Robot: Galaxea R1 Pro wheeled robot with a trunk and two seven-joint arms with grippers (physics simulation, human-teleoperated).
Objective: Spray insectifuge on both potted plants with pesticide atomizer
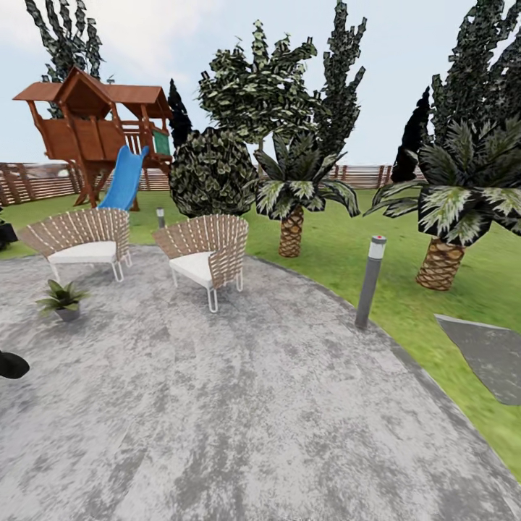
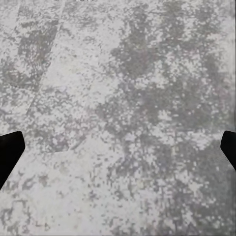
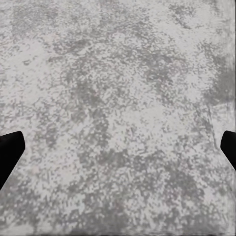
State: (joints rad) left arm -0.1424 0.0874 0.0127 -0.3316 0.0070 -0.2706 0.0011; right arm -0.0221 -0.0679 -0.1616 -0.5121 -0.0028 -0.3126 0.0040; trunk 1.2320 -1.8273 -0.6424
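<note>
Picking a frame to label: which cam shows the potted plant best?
Head view: the potted plant sits whole on the patio beside the wicker chair. Both wrist views look at bare stone, no plant.

Left fingers (image 2: 10,152): spread wide apart, bare stone patio (image 2: 123,123) between and beyond them. Right fingers (image 3: 10,150): same, open paving ahead. Obstacles well beyond: potted plant (image 1: 64,299), two wicker chairs (image 1: 206,257), grey bollard lamp (image 1: 370,282) at the patio edge.

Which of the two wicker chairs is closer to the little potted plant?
The left wicker chair; the potted plant sits just before it, well apart from the right chair.
</note>
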